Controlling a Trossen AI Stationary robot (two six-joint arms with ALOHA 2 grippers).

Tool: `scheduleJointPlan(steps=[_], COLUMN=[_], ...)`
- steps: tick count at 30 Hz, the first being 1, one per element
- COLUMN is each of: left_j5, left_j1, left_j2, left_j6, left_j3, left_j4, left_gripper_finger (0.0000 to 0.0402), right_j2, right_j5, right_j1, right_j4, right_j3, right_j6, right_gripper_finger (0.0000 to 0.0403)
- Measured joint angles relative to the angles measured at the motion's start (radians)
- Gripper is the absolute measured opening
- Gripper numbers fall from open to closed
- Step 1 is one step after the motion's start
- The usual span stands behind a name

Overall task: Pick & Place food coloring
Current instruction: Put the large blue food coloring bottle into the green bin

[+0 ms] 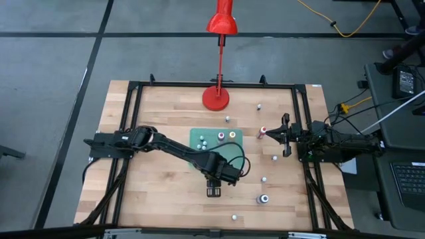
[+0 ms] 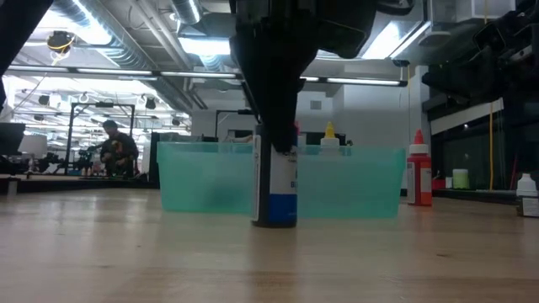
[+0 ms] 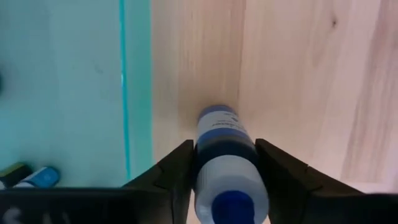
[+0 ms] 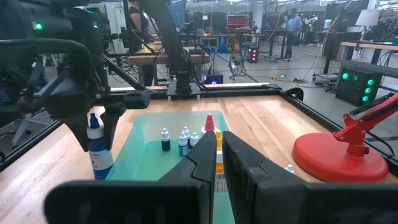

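Left tool (image 3: 225, 171) pointing straight down, fingers clamped on upright blue-capped food coloring bottle (image 3: 227, 158) standing on bench (image 3: 298, 74), just beside green tray (image 3: 68, 93). Right tool (image 4: 217, 163) level, fingers nearly closed, empty.

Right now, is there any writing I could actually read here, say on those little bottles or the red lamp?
None can be read.
Blue-capped bottle held by the left gripper: its label carries print, too blurred to read.
Bottle beyond the right gripper's fingers: too small to read.
Red lamp and green tray: no text visible.
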Motion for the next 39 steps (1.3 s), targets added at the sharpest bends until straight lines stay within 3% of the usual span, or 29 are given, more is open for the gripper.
scheduleJointPlan(steps=[5,12,17,23,32,39], left_j5=[0.060,0.001,-0.002,-0.023,-0.025,0.001], left_j1=[-0.005,0.005,0.060,0.134,0.246,0.267], left_j2=[-0.003,-0.021,-0.112,-0.116,-0.115,-0.094], left_j6=[-0.011,0.022,-0.037,0.068,0.214,0.284], left_j3=[0.087,0.345,0.309,0.341,0.233,0.145], left_j4=[-0.043,-0.185,-0.177,-0.178,-0.019,0.053], left_gripper_finger=[0.0144,0.0144,0.0144,0.0144,0.0144,0.0144], right_j2=[0.000,0.000,0.000,0.000,0.000,0.000], right_j5=[0.000,0.000,0.000,0.000,0.000,0.000], right_j1=[0.000,0.000,0.000,0.000,0.000,0.000], right_j4=[0.000,0.000,0.000,-0.001,0.000,0.000], right_j3=[0.000,0.000,0.000,0.000,0.000,0.000], right_j6=[0.000,0.000,0.000,0.000,0.000,0.000], right_gripper_finger=[0.0031,0.0031,0.0031,0.0031,0.0031,0.0031])
